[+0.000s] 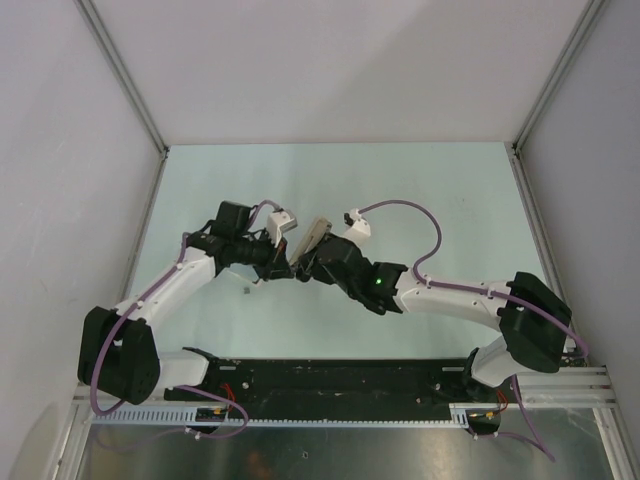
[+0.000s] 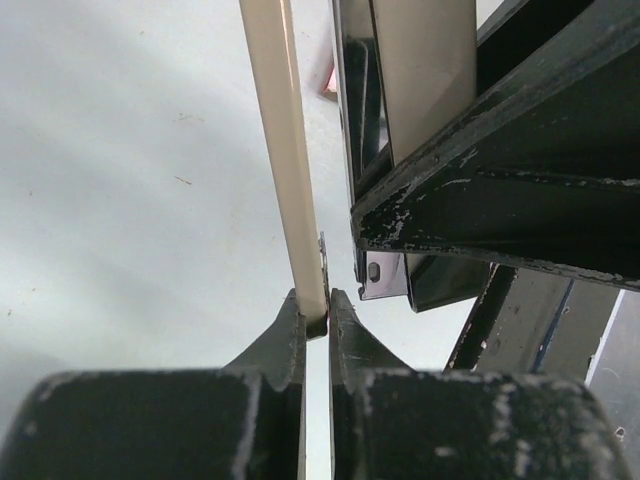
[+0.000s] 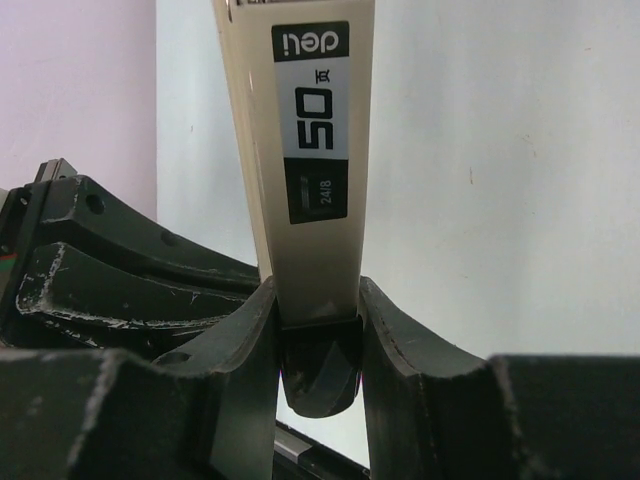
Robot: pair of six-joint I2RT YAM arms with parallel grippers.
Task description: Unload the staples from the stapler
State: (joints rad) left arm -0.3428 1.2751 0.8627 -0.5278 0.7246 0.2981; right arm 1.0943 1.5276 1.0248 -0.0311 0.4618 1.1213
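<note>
**Stapler held in the air by both grippers; opening step in hand, no staples out yet**

Position: The stapler [image 1: 313, 238] is off the table [image 1: 400, 180], held above its middle between the two arms, where the grippers meet.

End effectors: The right gripper [image 3: 318, 292] is clamped narrow around the stapler's lower end, one finger on each side face. The left gripper [image 2: 314, 308] is almost fully closed, pinching the tip of a thin cream strip [image 2: 285, 150] between its fingertips.

Condition of item: In the right wrist view the stapler [image 3: 305, 200] shows a pale cream face with a black-and-white printed label [image 3: 312, 120]. Its end, down between the fingers, is dark and rounded. In the left wrist view the cream strip stands apart from the main body [image 2: 420, 70], and a bright metal part [image 2: 352, 100] lies along the body's inner side. Which part of the stapler the strip is cannot be told for certain; it reads as a hinged arm spread away from the body. No staples are visible in any view.

Step in hand (judgement): opening the stapler to expose the staple channel. The unloading itself is not yet done.

Next move (judgement): the right gripper must hold the body firm while the left draws the strip further away. The left's hold is shallow, at the very tip, so the strip may slip out.
</note>
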